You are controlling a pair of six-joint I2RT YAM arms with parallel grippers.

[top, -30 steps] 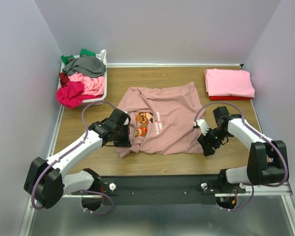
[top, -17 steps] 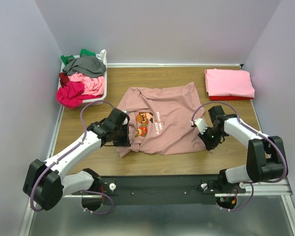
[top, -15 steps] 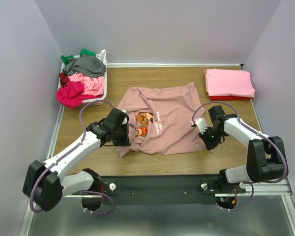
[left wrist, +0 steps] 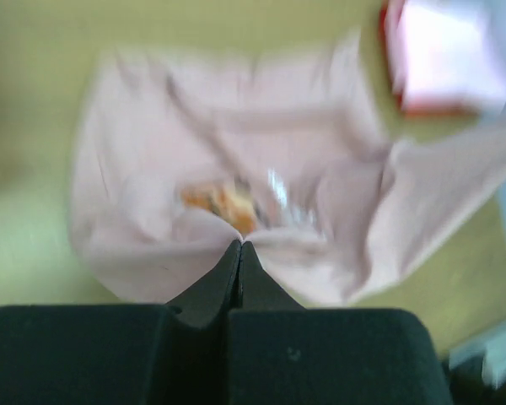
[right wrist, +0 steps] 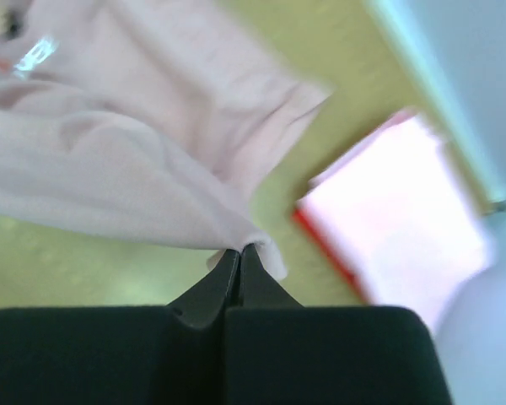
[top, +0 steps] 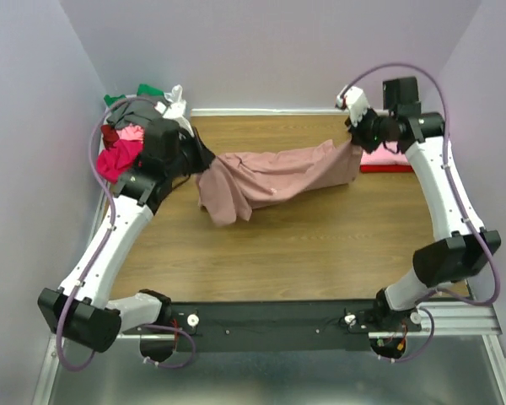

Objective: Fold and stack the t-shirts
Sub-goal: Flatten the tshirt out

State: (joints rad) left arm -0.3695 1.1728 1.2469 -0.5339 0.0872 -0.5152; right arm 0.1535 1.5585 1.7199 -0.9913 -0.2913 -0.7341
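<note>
Table (top: 287,245): wood top; the stretch at 6 o'clock, just beyond the arm bases, shows bare board.
Left gripper (top: 204,162): raised at about 10 o'clock. Its fingers are pressed tight together and pinch one end of the tee.
Right gripper (top: 355,137): raised at about 1 o'clock. Its fingers are likewise pressed together, nipping the tee's other edge.
Tee (top: 274,175): dusty pink, strung between the two grippers across the far half of the table, from 10 to 1 o'clock. It sags in the middle, and a bunched fold hangs lowest near the left gripper; whether that fold touches the wood cannot be told. The left wrist view shows a blurred orange print on the cloth beyond the fingers.
Stack (right wrist: 396,211): a folded pink tee on a red one, at 2 o'clock, just beyond the right gripper and partly hidden by that arm.
Bin (top: 176,94): white, in the 10 o'clock corner behind the left gripper.
Pile (top: 122,152): loose tees heaped in the bin, red, bright pink, grey and green.
</note>
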